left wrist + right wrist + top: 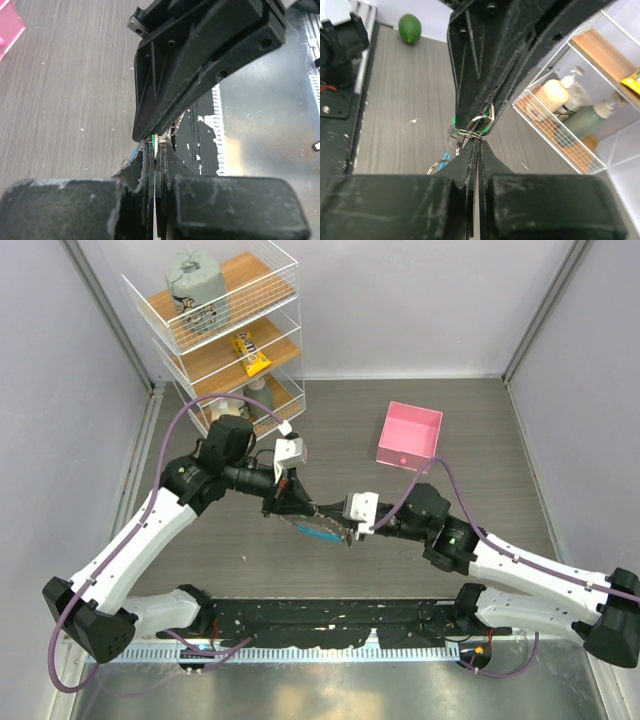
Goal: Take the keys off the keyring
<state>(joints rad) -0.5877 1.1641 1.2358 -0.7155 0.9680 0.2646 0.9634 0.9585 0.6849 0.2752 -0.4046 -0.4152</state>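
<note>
Two claws meet tip to tip high over the desk (480, 430). Left claw (293, 506) is pinched nearly shut on the key (153, 150), seen edge-on as a thin green line between its fingers. Key's long axis lies along those fingers, toward the right claw (349, 532); which end leads, cannot tell. Right claw is closed tight, tips at the keyring (470, 129) loops, seemingly gripping them. Blue strip (318, 531) hangs between both claws, long axis slanting upper left to lower right in the top view; touching the desk or not, cannot tell.
</note>
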